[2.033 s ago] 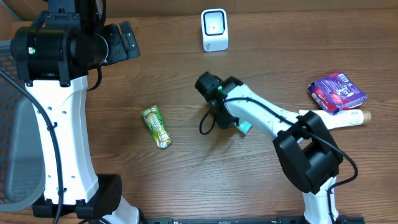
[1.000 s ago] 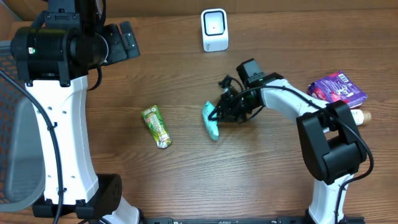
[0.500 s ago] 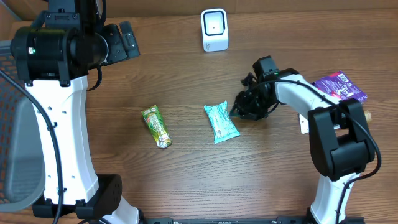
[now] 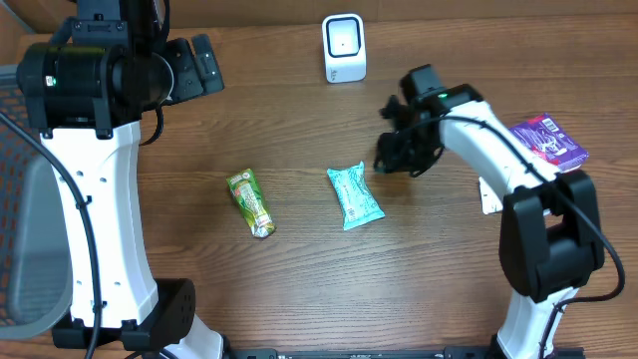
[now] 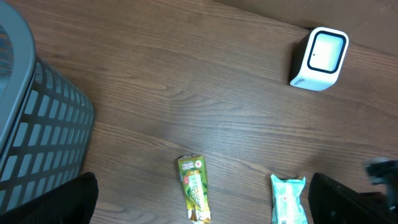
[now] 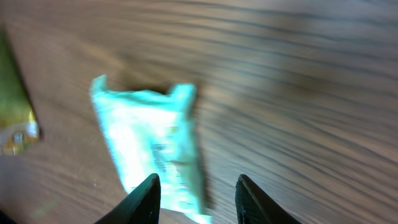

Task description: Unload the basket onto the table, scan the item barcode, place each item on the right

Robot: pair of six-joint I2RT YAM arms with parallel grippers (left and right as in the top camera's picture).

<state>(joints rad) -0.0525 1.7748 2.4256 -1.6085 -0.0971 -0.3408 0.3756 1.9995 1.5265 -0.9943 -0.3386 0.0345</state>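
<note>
On the wooden table (image 4: 299,289), a grey slatted basket (image 5: 37,137) stands far to the left of the white barcode scanner (image 4: 344,48). The left gripper (image 4: 194,68) hangs high to the scanner's left, spread wide and empty. The right gripper (image 4: 397,152) hovers in front of the scanner and to its right, its fingers (image 6: 149,193) partly parted with nothing between them. Nothing is presented to the scanner, so the task appears to sit between grasps. The next move likely calls for closing on a packet and lifting it with the barcode turned toward the scanner's window. A purple packet (image 4: 546,143) lies well to the scanner's right, and a green packet (image 4: 250,202) in front of it, to the left. The teal packet (image 4: 355,195) lies flat in front of the scanner, well apart, just beside the right gripper. Its long axis runs roughly toward the scanner, the near end angled slightly right.
</note>
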